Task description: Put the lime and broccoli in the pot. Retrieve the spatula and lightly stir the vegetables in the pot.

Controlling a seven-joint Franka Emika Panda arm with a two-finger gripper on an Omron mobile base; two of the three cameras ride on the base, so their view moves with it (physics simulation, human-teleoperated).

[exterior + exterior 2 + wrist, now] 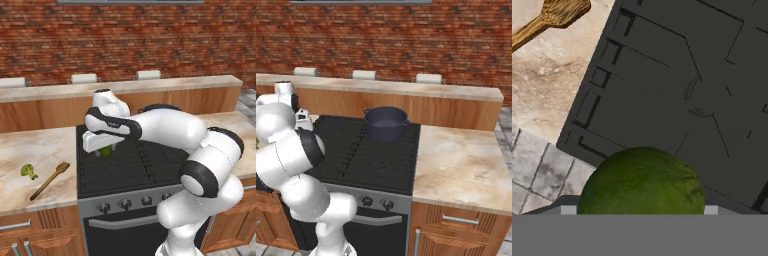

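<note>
Hand view: one lime (642, 182) sits clamped in the gripper (106, 149), fingertips hidden behind it, above the stove (125, 167). Left of the stove lie one broccoli (28, 171) and one spatula (49, 181); one pot (386, 123) stands at the stove's back.

A black stove (130, 165) with dark grates sits between two pale marbled counters (463, 165), its row of round knobs (125, 203) along the near front above the oven door handle (373, 220). Wooden cabinets (456, 230) stand under the counters. Farther off runs a long wooden bar with a light top (120, 87), three white chair backs (84, 78) behind it, then a red brick wall (406, 35). Grey floor tiles (542, 172) lie below.
</note>
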